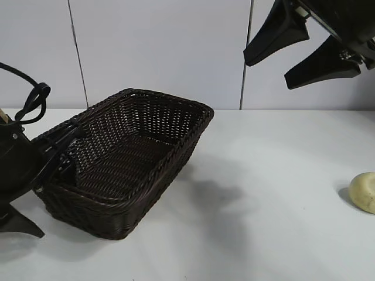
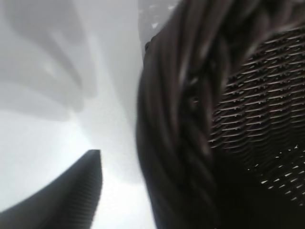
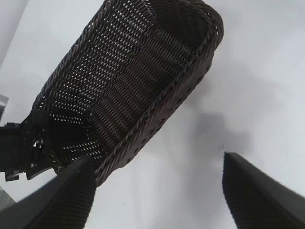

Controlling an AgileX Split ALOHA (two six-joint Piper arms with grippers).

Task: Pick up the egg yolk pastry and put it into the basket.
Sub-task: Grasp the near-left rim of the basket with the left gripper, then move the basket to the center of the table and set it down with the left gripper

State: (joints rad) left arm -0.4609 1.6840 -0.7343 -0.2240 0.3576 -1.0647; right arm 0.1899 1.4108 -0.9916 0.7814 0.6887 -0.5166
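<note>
Exterior view: egg yolk pastry (image 1: 364, 192) lies on the table (image 1: 263, 222) at the far right, well apart from the basket (image 1: 126, 161) — in neither wrist view. Left gripper (image 1: 50, 181) straddles the basket's near-left rim; grip cannot be judged. Right gripper (image 1: 304, 50) hangs high, fingers spread wide, empty — its wrist view shows the basket's interior.

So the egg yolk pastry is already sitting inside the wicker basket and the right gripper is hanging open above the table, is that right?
Not quite. The egg yolk pastry is not in the wicker basket; it lies on the white table far out to the basket's right, as the exterior view shows. The rest holds: the right gripper hangs open above the table.
</note>
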